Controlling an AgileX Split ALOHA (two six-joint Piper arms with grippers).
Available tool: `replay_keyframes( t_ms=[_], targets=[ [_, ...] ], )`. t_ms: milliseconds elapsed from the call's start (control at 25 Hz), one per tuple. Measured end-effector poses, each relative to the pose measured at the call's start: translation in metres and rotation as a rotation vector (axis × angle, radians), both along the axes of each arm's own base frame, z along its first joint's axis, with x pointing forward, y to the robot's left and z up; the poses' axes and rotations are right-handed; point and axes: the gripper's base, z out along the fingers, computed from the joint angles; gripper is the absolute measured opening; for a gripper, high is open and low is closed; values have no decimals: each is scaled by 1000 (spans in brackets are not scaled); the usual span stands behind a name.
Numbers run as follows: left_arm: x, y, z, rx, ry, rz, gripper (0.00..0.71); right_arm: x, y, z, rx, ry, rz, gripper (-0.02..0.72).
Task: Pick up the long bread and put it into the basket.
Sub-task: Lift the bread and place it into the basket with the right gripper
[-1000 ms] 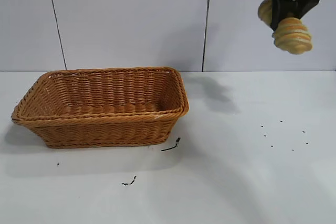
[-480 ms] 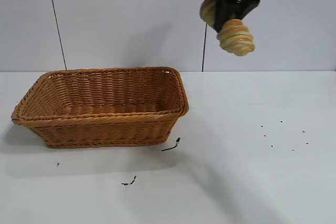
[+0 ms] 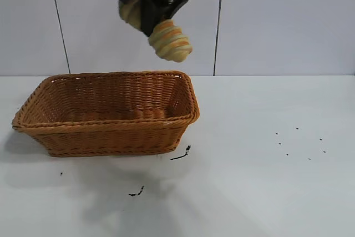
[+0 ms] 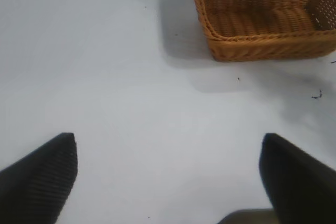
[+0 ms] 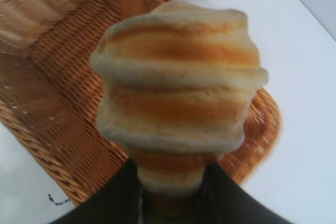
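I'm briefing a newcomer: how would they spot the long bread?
Start at the wicker basket on the white table. Above its right half hangs the right gripper, shut on the long bread, the only tan loaf, ringed with orange-brown stripes.

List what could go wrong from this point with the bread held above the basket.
1. The right gripper holds the long bread high above the basket; released from there, it may bounce out.
2. The loaf hangs tilted above the basket's right end, so it could land on the rim there.
3. It is gripped near mid-length, with one end sticking out, so it might pivot.
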Motion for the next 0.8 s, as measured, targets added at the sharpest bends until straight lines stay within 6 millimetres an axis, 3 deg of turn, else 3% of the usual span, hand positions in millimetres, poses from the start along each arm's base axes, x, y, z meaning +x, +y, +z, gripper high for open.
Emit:
replay_keyframes(
  t_ms=[200, 640, 800],
  targets=[
    [0, 0, 0, 0, 0, 0, 693, 6, 13, -20, -64, -120, 198, 141],
    [-1, 0, 0, 0, -9, 0, 693, 20, 23, -98, -129, -51, 230, 141],
    [-1, 0, 0, 0, -9, 0, 693, 21, 24, -104, -126, -48, 229, 169]
  ],
)
